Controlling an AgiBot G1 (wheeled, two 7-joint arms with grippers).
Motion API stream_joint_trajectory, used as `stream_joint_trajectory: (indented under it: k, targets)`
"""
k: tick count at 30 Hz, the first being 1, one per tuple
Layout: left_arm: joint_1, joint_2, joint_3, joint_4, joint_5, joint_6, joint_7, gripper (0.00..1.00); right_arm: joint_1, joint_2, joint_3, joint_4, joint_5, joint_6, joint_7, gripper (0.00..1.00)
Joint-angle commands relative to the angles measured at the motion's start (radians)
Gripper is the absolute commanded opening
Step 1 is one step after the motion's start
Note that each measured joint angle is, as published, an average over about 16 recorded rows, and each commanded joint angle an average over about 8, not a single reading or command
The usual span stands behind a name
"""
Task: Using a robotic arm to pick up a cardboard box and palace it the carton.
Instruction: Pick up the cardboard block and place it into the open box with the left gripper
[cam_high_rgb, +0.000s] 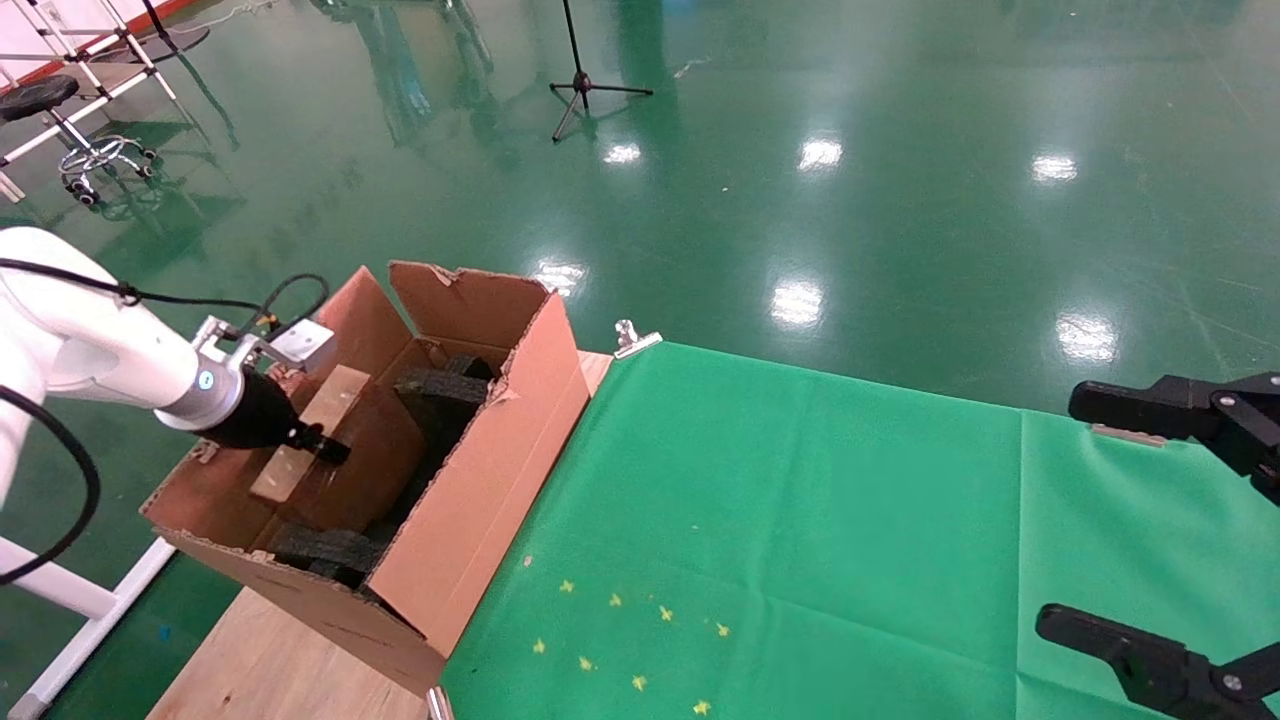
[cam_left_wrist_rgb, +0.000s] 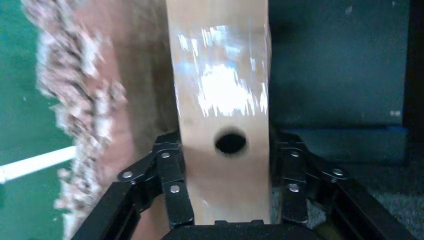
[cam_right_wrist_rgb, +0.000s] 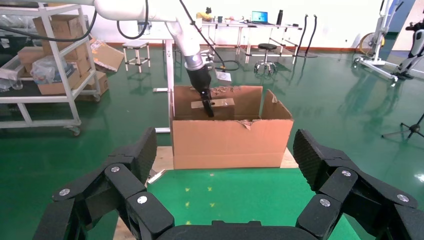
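Note:
The white robotic arm reaches in from the left, and its black left gripper is opening around the cardboard box. This small brown block has glossy tape on its face and a round hole facing the wrist camera. The box is inside the carton, beside black foam pieces and near the ragged far flap. My right gripper stays open and empty over the table's right side, far from the carton.
A green cloth covers the table, held by a metal clip; bare wood shows under the carton. On the floor beyond stand a tripod, a stool and a white frame leg.

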Motion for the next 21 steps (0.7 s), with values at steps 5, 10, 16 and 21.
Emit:
stream_joint_trajectory:
  k: [5, 10, 16, 21]
  targets:
    - [-0.004, -0.001, 0.002, -0.005, 0.005, -0.002, 0.004, 1.00, 0.000, 0.000, 0.000, 0.000, 0.000, 0.000, 0.000, 1.00]
    - [-0.017, -0.008, -0.004, -0.030, -0.005, -0.012, 0.027, 1.00, 0.000, 0.000, 0.000, 0.000, 0.000, 0.000, 0.000, 1.00]
    - [-0.055, -0.054, -0.054, -0.121, -0.080, 0.026, 0.113, 1.00, 0.000, 0.000, 0.000, 0.000, 0.000, 0.000, 0.000, 1.00]
    - [-0.080, -0.114, -0.093, -0.272, -0.144, 0.082, 0.190, 1.00, 0.000, 0.000, 0.000, 0.000, 0.000, 0.000, 0.000, 1.00]
